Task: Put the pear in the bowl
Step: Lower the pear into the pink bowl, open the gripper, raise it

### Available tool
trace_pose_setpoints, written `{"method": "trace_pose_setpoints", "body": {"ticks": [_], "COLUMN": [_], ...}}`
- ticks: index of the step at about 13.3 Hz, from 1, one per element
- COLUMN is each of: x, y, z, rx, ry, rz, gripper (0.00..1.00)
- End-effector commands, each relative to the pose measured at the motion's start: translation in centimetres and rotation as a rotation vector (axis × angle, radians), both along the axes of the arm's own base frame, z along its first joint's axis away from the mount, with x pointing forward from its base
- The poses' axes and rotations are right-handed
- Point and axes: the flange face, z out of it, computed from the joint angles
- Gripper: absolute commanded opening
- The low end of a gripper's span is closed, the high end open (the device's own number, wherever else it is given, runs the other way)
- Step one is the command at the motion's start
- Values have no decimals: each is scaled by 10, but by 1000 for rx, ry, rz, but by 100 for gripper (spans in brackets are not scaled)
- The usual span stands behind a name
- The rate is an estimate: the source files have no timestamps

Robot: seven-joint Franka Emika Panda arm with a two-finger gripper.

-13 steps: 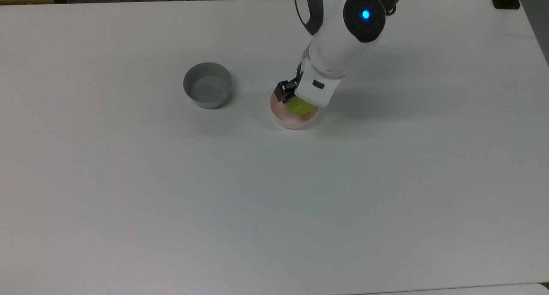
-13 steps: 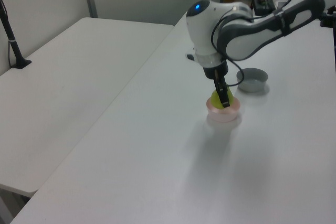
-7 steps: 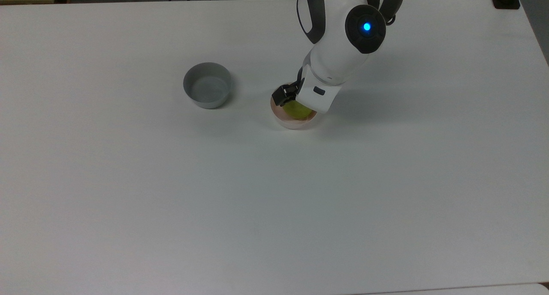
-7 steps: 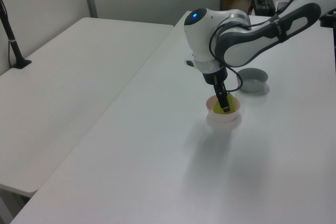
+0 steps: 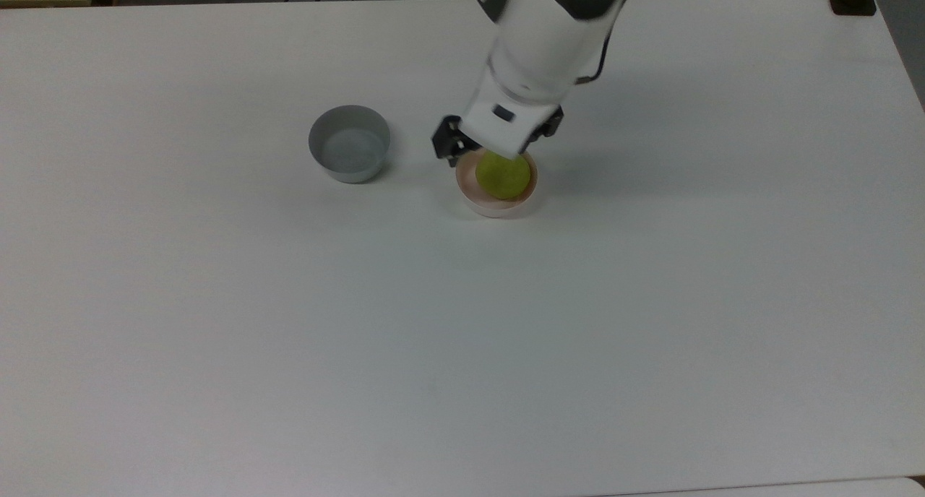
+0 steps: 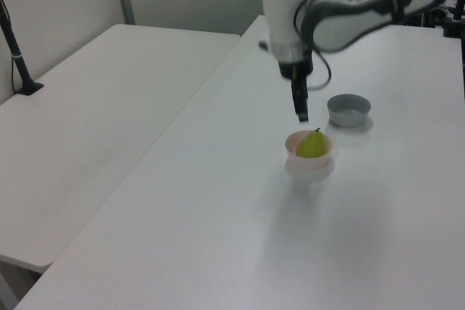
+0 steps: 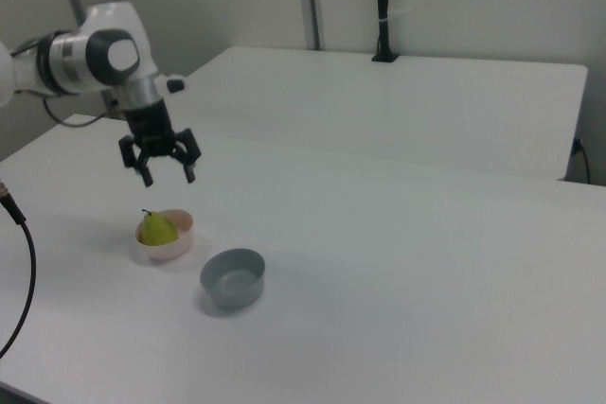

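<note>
While the tool (image 7: 168, 173) hangs above the bowl (image 7: 179, 243) with its two fingers spread and nothing between them, the pear (image 7: 157, 229) sits inside that pale pink bowl, stem up, free of any grip. Pink bowl on the white counter (image 5: 462, 323). Grey bowl (image 5: 350, 143): near it on the same counter, well apart from the pear, on the top view's left. White arm (image 6: 341, 12): reaches in from above.

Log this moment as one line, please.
pear: in pink bowl, stem up | gripper: open, empty, above bowl | grey bowl: empty
</note>
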Motion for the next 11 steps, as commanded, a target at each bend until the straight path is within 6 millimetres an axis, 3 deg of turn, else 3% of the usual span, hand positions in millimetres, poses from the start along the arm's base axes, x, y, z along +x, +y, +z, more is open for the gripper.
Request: {"method": "trace_pose_setpoints", "body": {"ticks": [1,4,7,11], "x": [1,3,-10,-27], "y": [-72,-159,-219,-236], "z": [64,85,110,132], "rx": [42,37,51,67], "ry": [-89,-125,-161,-155], "rz": [-175,-293,-391,-419], "gripper": [100,100,100,100]}}
